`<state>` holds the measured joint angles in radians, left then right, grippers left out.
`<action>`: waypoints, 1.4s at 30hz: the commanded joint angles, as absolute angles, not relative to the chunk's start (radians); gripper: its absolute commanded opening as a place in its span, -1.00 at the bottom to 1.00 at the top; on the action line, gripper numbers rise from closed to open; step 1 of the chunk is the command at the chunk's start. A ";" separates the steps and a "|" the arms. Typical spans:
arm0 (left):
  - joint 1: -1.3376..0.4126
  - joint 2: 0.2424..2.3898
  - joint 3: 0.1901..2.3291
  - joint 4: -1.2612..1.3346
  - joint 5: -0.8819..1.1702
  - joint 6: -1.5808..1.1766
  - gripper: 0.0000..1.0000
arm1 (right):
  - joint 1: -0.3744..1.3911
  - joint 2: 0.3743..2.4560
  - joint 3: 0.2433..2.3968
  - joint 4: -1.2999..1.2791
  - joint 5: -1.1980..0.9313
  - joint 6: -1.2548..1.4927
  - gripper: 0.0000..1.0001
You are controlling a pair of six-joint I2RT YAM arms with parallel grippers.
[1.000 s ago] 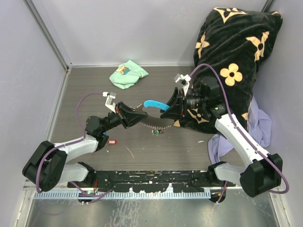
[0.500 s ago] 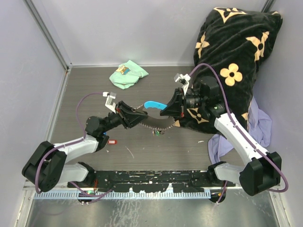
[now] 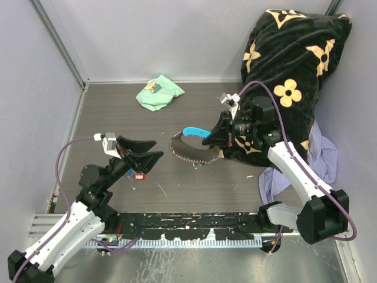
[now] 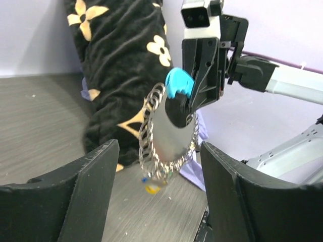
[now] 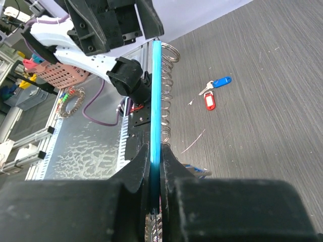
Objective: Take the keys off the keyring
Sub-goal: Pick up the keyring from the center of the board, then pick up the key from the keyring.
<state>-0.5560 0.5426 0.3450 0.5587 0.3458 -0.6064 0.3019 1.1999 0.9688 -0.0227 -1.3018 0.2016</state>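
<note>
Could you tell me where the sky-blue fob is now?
In the top view the sky-blue fob is right of centre, pinched in the right gripper, the chain looping below it, beside the black blanket.

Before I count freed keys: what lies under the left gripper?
A red-tagged key and a blue-tagged key lie on the table there. The left gripper partly covers the blue one from above.

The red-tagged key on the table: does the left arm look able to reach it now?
Probably yes. The left end effector is open, holds nothing and hangs near the red-tagged key, which lies uncovered beside the blue-tagged key.
</note>
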 commanded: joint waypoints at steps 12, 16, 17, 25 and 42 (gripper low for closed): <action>-0.827 0.458 0.176 0.521 0.058 -0.370 0.26 | 0.262 1.203 0.955 0.031 -1.280 0.187 -0.98; -0.956 0.597 0.201 0.584 -0.015 -0.269 0.24 | 0.256 1.211 0.951 0.031 -1.279 0.182 -0.98; -1.006 0.628 0.209 0.604 -0.043 -0.218 0.23 | 0.254 1.213 0.950 0.032 -1.279 0.181 -0.98; -1.145 0.877 0.222 0.834 -0.209 -0.100 0.25 | 0.249 1.225 0.946 0.031 -1.283 0.177 -0.98; -1.255 1.234 0.294 1.186 -0.377 -0.022 -0.04 | 0.249 1.221 0.938 0.030 -1.303 0.172 -0.98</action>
<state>-1.2434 1.1980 0.2420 1.0355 -0.3252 -0.0551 0.2531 1.2331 0.9306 -0.0231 -1.2697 0.1814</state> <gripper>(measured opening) 0.501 0.112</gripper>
